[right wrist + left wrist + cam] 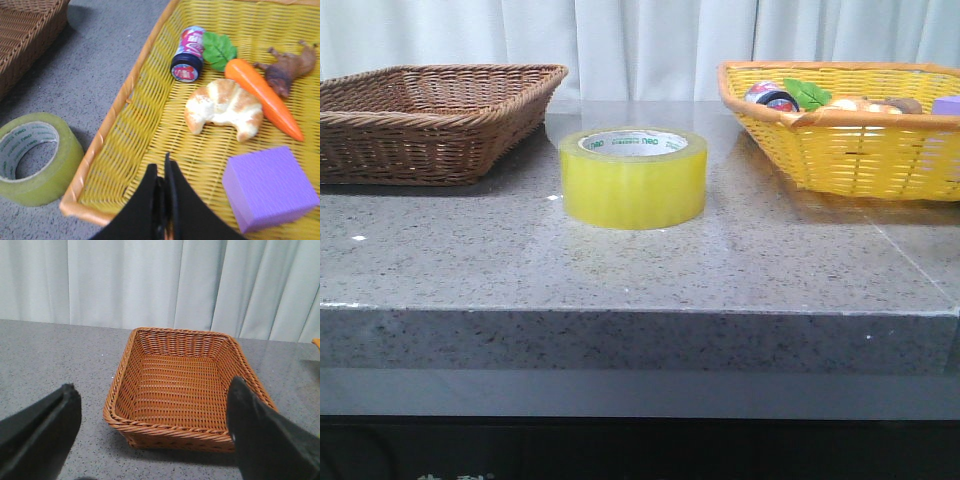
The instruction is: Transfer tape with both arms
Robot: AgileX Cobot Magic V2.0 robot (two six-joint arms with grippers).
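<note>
A roll of yellow tape (633,177) is lying flat on the grey stone table (620,270), sitting between a brown wicker basket (425,120) and a yellow basket (850,125), touching neither. The left gripper (150,435) is held back in front of the brown basket with its fingers spread wide and holding nothing. The right gripper (164,175) is hovering above the yellow basket, fingers pressed together and empty, beside a croissant (223,109), a carrot (262,97), a purple block (270,187) and a small tin (188,54).
</note>
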